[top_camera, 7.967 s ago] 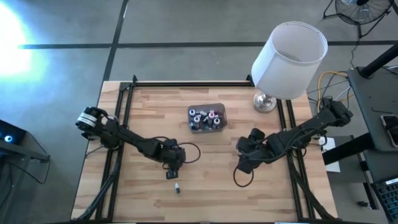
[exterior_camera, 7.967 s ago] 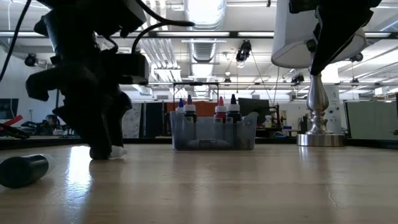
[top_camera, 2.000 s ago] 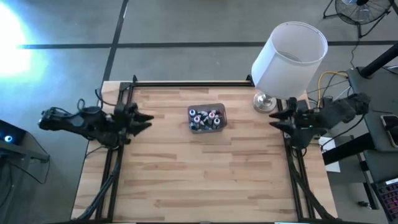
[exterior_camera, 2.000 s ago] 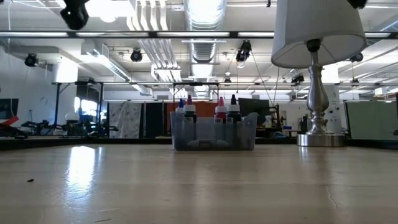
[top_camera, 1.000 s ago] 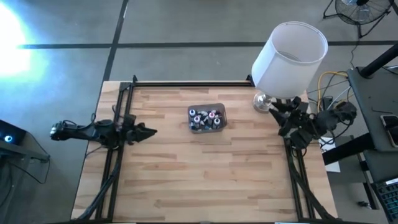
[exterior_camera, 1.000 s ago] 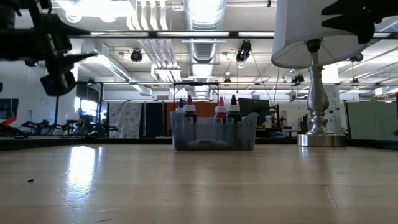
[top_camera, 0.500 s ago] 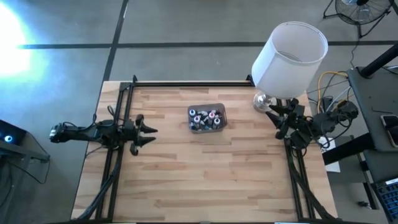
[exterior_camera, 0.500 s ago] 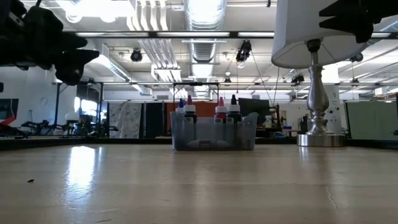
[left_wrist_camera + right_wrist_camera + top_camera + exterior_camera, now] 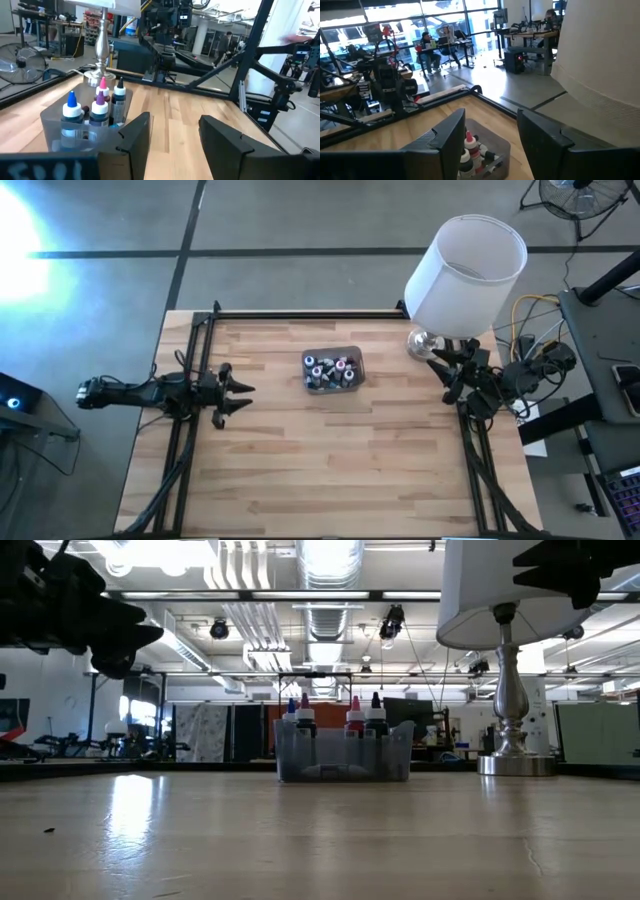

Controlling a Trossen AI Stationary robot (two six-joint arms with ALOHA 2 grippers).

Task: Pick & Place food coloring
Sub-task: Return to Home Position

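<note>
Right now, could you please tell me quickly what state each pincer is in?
Left pincer: open, empty, at the table's left edge.
Right pincer: open, empty, at the right edge beside the lamp.

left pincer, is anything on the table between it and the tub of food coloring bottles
Nothing visible. Only bare tabletop lies between the open left pincer and the tub holding the bottles.

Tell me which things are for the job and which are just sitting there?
For the job: food coloring bottles, the grey tub holding them, left pincer, right pincer, both open.
Just lying about: lamp, at a table corner.
</note>
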